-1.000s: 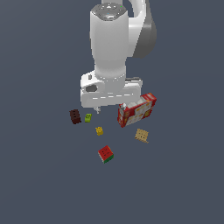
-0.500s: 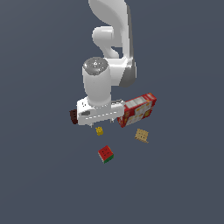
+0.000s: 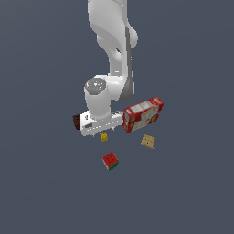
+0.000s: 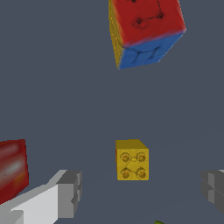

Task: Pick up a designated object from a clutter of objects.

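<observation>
One yellow-orange toy block (image 4: 132,159) (four studs on its top face) lies on the dark floor between the two fingers of the gripper (image 4: 142,192), a little ahead of the fingertips and nearer the finger (image 4: 70,193) that stands on the red box's side. No finger touches it. In the exterior view the same block (image 3: 104,136) sits directly below the gripper (image 3: 101,133), just under the white hand.

Gripper state: jaws spread wide, well apart on both sides of the block, holding nothing.

Items around the hand, counted:
- One multicoloured cube (image 4: 144,30) (red, blue and yellow faces in the wrist view; red and green in the exterior view (image 3: 110,160)), ahead of the gripper beyond the yellow block and apart from it.
- One red-and-white printed box (image 3: 143,114), beside the hand on the exterior view's right, close to the hand's body; its red edge (image 4: 12,168) appears beside one finger.
- One flat tan studded block (image 3: 147,141), below the box in the exterior view, apart from the gripper.
- One dark brown block (image 3: 76,121), partly hidden behind the hand on the exterior view's left.
- One lime-green sliver (image 4: 158,222) at the wrist picture's edge, too small to identify.
</observation>
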Motion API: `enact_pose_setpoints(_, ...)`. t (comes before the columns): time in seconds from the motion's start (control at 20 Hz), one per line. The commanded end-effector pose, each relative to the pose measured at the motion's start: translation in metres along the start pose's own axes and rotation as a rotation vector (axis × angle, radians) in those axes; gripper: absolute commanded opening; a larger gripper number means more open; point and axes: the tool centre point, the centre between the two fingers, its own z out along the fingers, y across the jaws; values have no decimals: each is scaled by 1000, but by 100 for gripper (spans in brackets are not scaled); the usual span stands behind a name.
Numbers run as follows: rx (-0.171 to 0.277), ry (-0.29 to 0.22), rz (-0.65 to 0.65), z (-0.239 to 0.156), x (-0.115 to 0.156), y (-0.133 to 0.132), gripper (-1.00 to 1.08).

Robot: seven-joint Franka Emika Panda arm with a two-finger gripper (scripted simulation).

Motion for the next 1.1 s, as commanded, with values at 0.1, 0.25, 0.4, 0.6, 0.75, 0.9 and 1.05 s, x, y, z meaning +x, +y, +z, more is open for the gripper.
enact_pose_setpoints(0.1,2,-1,-16,12,-6,1,100)
enact_pose_setpoints(0.25,3,-2,-15,12,-6,1,100)
enact_pose_setpoints(0.4,3,-2,-15,14,-6,1,100)
enact_pose_setpoints(0.6,3,-2,-16,26,-7,1,100)
enact_pose_setpoints(0.75,3,-2,-17,41,-7,1,100)
enact_pose_setpoints(0.9,3,-1,-18,54,-8,1,100)
enact_pose_setpoints(1.05,3,-1,-18,61,-7,1,100)
